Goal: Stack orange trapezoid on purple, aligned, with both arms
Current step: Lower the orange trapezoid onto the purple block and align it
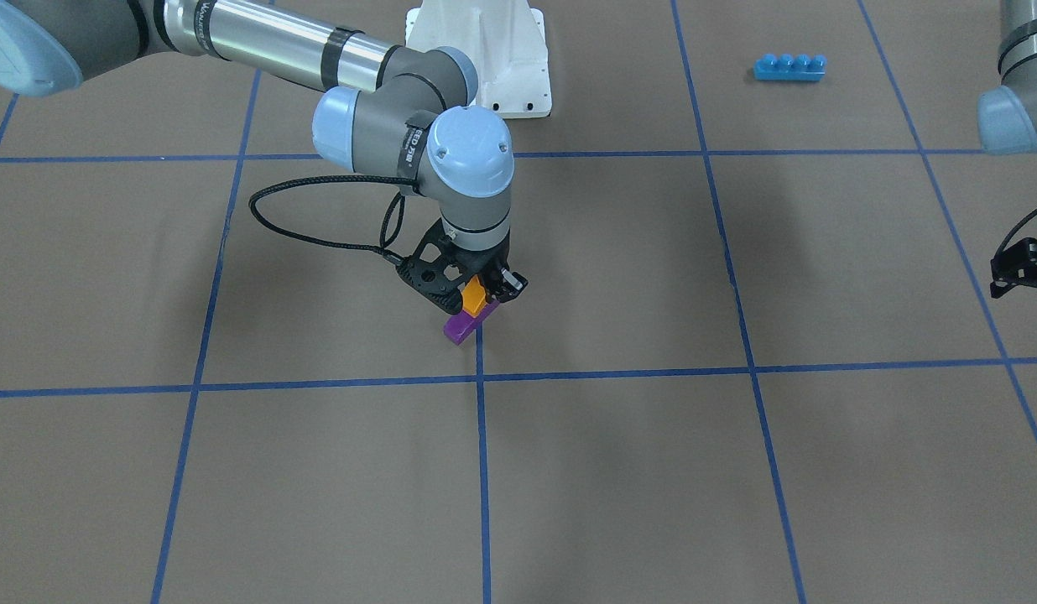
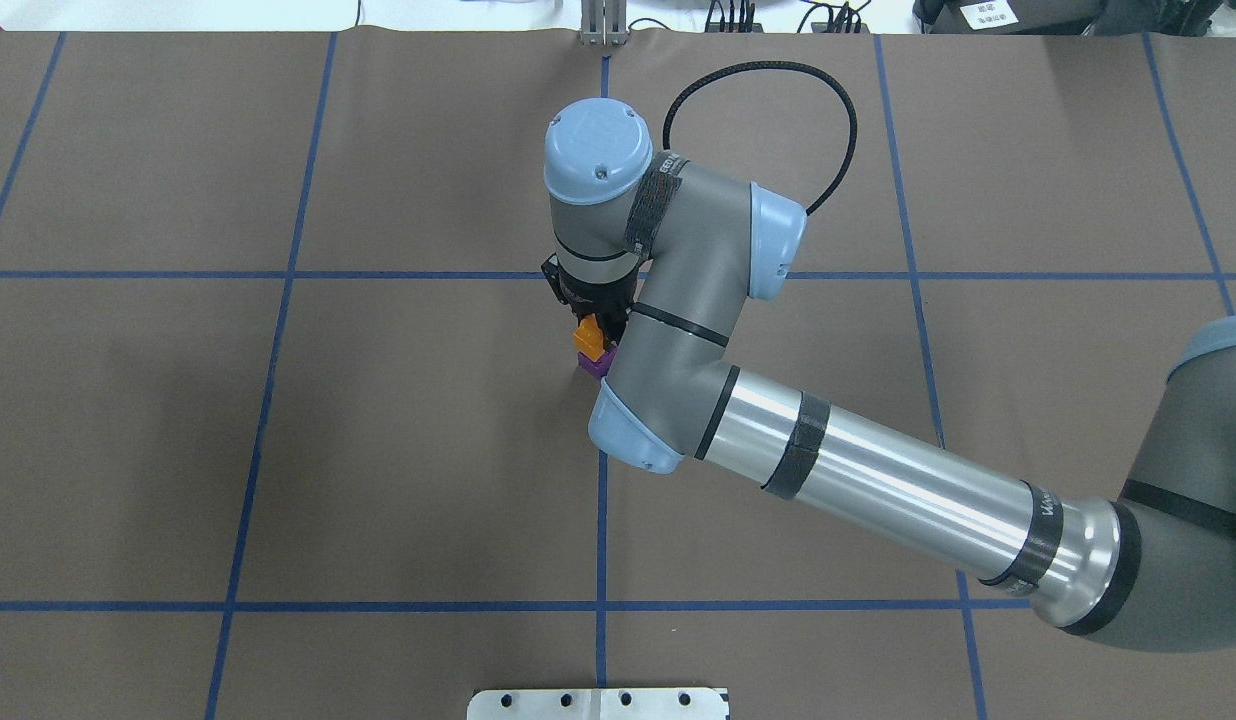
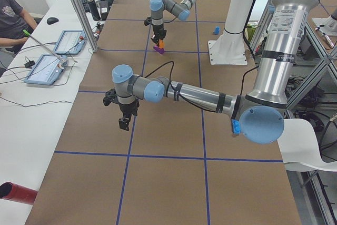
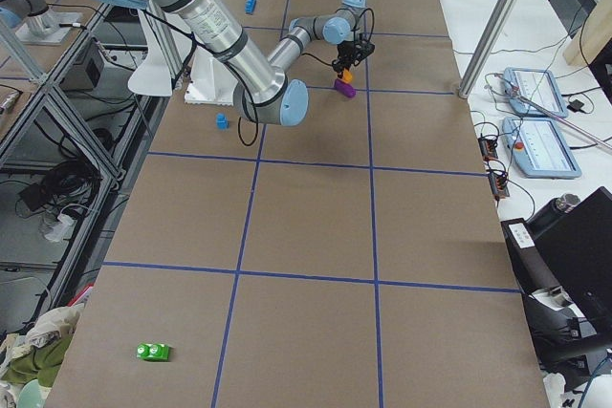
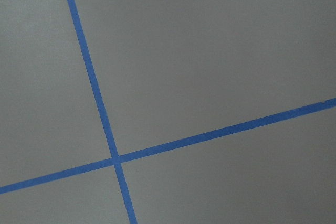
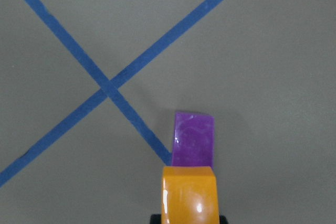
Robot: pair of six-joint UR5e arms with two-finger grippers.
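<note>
My right gripper (image 1: 478, 292) is shut on the orange trapezoid (image 1: 474, 297), near the table's middle. The orange block sits over the end of the purple block (image 1: 466, 324) nearest the robot. I cannot tell whether they touch or a thin gap remains. The purple block lies on the brown table beside a blue tape line. The right wrist view shows the orange block (image 6: 189, 192) at the bottom with the purple block (image 6: 193, 140) sticking out beyond it. My left gripper (image 1: 1020, 267) hangs at the table's side, far from both blocks; it is open.
A long blue four-stud brick (image 1: 789, 66) lies near the robot's base on its left side. The white base plate (image 1: 485, 59) stands at the table's back edge. A small blue block (image 4: 222, 121) and a green block (image 4: 153, 352) lie further along the table.
</note>
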